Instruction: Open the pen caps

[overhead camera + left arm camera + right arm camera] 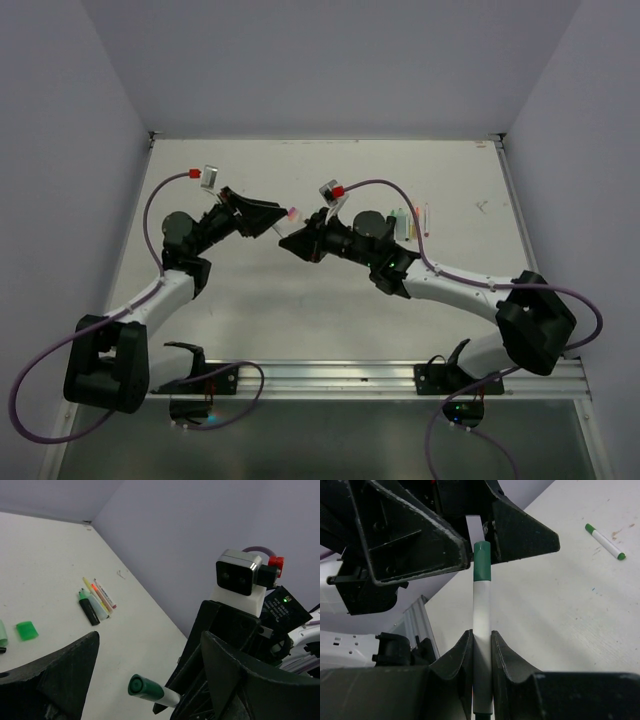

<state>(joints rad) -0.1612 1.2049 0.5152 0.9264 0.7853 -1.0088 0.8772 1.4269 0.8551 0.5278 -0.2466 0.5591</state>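
Note:
My right gripper (481, 635) is shut on the body of a white pen (481, 610) and holds it above the table, pointing at my left gripper. The pen's dark green cap (481, 566) is on its far end. My left gripper (150, 645) is open, with its fingers (55, 680) on either side of that cap (145, 689) and apart from it. In the top view the two grippers meet at mid-table, left (275, 215) and right (292, 240). Several more pens (95, 602) lie side by side on the table.
A loose bright green cap (26, 630) lies on the table (45, 550) near the pen row. The pen row also shows in the top view (410, 220) behind the right arm. A white pen with green ends (605, 541) lies apart. Purple walls enclose the table.

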